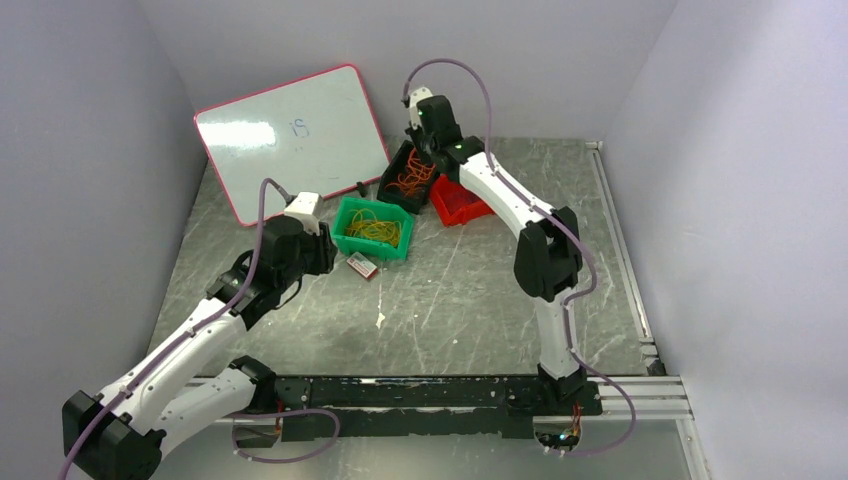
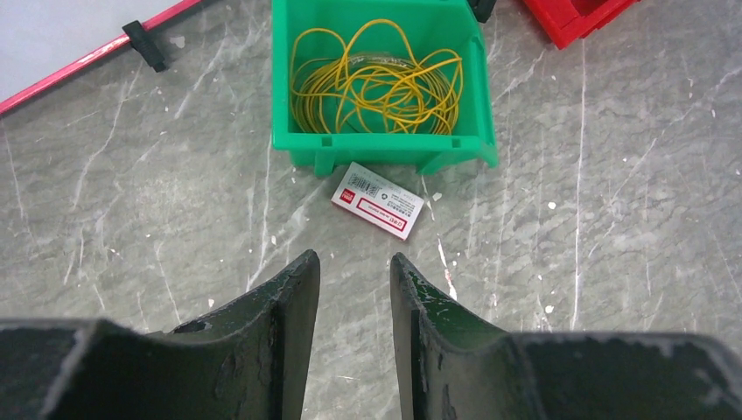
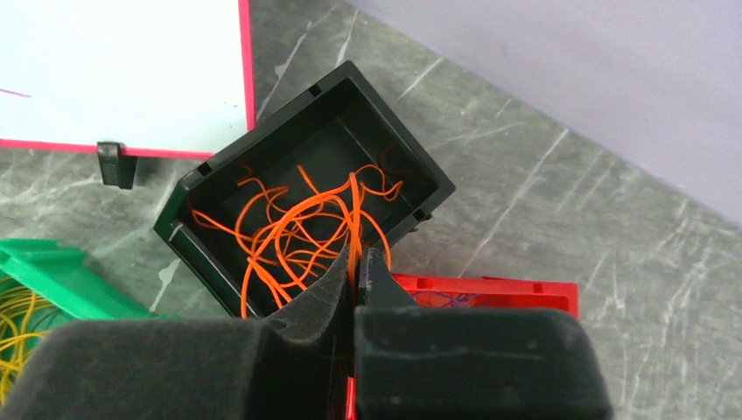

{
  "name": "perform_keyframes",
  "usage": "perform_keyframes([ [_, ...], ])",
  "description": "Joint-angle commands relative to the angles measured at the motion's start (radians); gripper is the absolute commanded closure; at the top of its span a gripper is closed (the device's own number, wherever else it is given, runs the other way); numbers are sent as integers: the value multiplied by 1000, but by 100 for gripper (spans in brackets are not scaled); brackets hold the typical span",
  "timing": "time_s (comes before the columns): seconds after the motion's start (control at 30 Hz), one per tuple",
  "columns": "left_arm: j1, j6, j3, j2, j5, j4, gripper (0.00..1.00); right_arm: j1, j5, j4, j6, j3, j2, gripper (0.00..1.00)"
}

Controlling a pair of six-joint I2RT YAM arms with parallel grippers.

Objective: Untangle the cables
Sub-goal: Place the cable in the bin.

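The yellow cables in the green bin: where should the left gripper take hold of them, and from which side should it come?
Probably best to grip the yellow cables at the dense bundle on their right side, where many strands run together, so closing jaws catch several at once. Bring the left gripper down from above through the open top, because the walls of the green bin block any approach from the side.

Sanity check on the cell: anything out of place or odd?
A small red-and-white box lies loose and askew on the table just by the green bin, outside every bin. Otherwise nothing stands out.
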State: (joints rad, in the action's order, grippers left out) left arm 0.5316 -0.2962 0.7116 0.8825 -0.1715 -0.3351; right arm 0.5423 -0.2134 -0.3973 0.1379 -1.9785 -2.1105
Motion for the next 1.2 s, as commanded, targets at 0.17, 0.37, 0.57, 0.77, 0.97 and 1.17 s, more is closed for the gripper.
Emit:
perform_keyframes([
  [0.17, -9, 14, 28, -34, -17, -35, 59, -28, 74, 81, 7, -72, -146, 100],
  [0.37, -10, 13, 20, -54, -29, -53, 59, -45, 130, 126, -11, -99, -229, 100],
  [0.57, -11, 5, 13, -63, -21, -59, 59, -64, 171, 144, -9, -139, -306, 100],
  [0.77, -12, 7, 15, -62, -26, -61, 59, -71, 210, 149, -2, -177, -371, 100],
  [0.97, -12, 1, 13, -55, -24, -55, 60, -72, 257, 144, 6, -208, -407, 100],
  [1.17, -13, 0, 14, -53, -23, -55, 60, -71, 307, 184, 8, -171, -382, 100],
])
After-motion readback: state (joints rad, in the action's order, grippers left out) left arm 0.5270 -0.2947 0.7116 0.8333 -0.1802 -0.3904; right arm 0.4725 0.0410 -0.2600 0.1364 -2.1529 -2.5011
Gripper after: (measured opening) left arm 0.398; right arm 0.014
